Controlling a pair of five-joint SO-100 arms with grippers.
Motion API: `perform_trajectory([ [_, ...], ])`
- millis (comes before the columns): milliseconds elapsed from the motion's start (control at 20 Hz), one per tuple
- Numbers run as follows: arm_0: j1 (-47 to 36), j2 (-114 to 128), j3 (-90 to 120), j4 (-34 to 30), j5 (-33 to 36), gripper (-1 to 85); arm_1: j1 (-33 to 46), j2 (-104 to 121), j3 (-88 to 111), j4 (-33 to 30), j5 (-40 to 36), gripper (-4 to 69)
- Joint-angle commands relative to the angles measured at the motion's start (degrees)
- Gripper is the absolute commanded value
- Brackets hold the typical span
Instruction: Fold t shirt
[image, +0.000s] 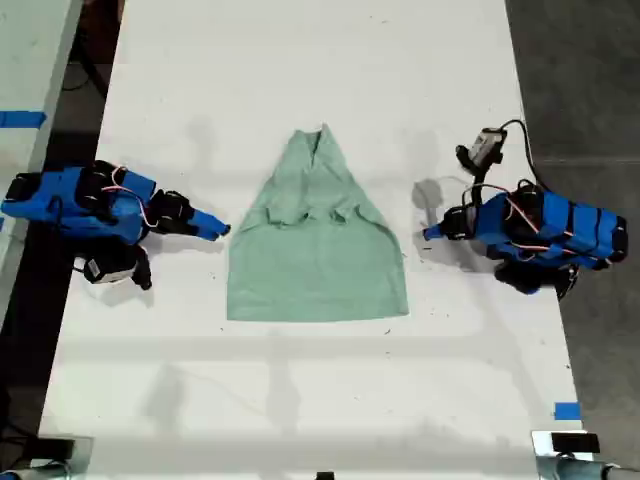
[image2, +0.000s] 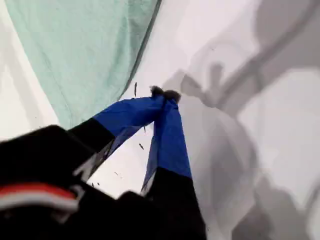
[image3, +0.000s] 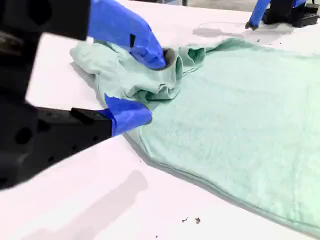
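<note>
The pale mint t shirt (image: 318, 250) lies flat in the middle of the white table, neck toward the exterior view's top, both sleeves folded in over the chest. My second gripper (image: 222, 230) sits at the shirt's edge on the exterior view's left. It is open (image3: 155, 86): one fingertip (image3: 160, 56) rests against the bunched sleeve fold, the other finger (image3: 131, 114) lies at the hem edge. The t shirt (image3: 240, 115) spreads beyond it. My first gripper (image: 428, 233) is shut (image2: 165, 92), tips on bare table just off the t shirt (image2: 85, 50), on the exterior view's right.
Bare white table (image: 300, 400) surrounds the shirt. Blue tape (image: 566, 410) marks the exterior view's lower right corner. Dark floor lies past the table's edge on the exterior view's right. A second surface with blue tape (image: 20, 118) stands at that view's left. Small crumbs (image3: 192, 220) dot the table.
</note>
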Motion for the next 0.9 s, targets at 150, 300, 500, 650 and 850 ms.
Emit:
perform_trajectory([
  [150, -24.6, 0.9, 2.4, -2.1, 11.3, -0.3, -0.9, -1.2, -4.1, 1.1, 5.6, 6.6],
  [300, -24.5, 0.9, 2.4, -2.1, 11.3, -0.3, -7.6, -11.3, -7.6, -3.3, 11.3, 18.4],
  [500, -24.4, 0.9, 2.4, -2.1, 11.3, -0.3, -14.3, -27.2, -11.2, -15.9, 17.2, 26.2],
  [650, -24.4, 0.9, 2.4, -2.1, 11.3, -0.3, -16.1, -42.1, -13.4, -29.1, 18.8, 26.4],
  [850, -24.2, 0.9, 2.4, -2.1, 11.3, -0.3, -17.7, -65.1, -18.7, -41.6, 21.3, 25.4],
])
